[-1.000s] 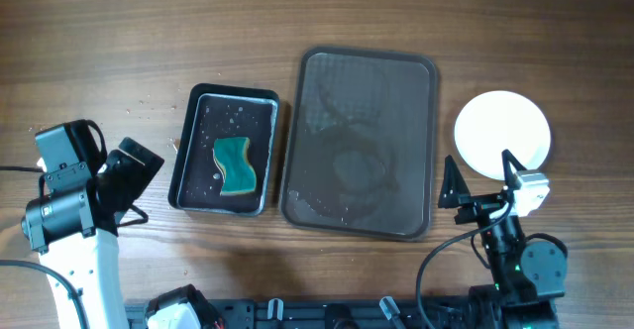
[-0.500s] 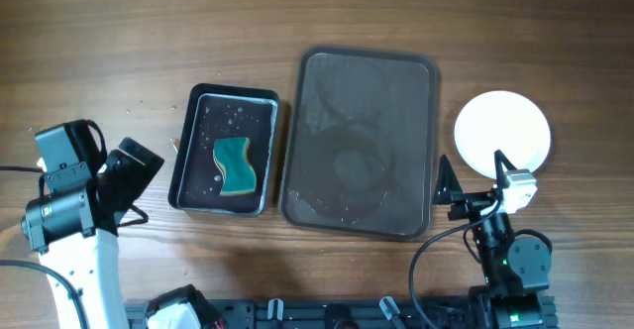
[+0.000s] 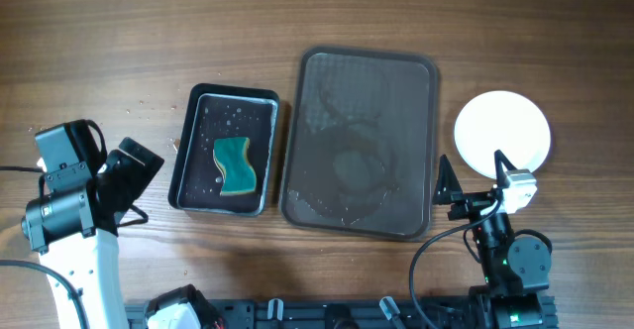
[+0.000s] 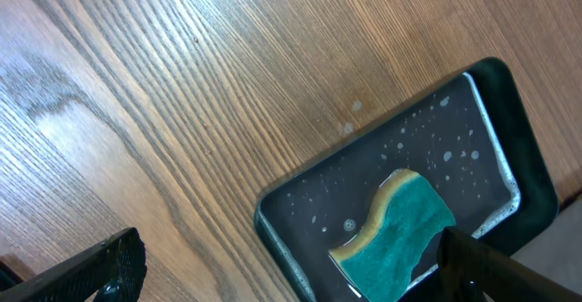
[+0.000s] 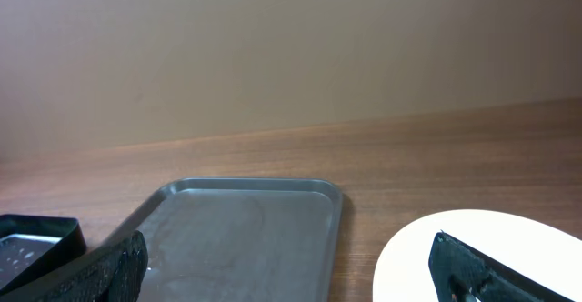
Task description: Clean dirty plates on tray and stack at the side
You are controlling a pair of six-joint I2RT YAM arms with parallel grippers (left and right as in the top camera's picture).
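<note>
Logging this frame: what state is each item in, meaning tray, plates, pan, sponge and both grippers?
Large dark brown rectangular tray: no plates on it, surface streaked wet.
Round white plates: off the tray, to its right, top face plain white; number stacked cannot be told.
Small black rectangular pan: speckled with droplets, holds the sponge.
Teal-and-yellow sponge: lying in the pan, not gripped.
Left gripper: open, empty.
Right gripper: open, empty.

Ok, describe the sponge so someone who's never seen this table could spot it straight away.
On the wooden table, find the large dark brown tray in the middle; just left of it sits a smaller, deeper black pan. The sponge lies inside that pan. It is the only teal thing in view, wavy-edged with a yellow layer along one side.
</note>
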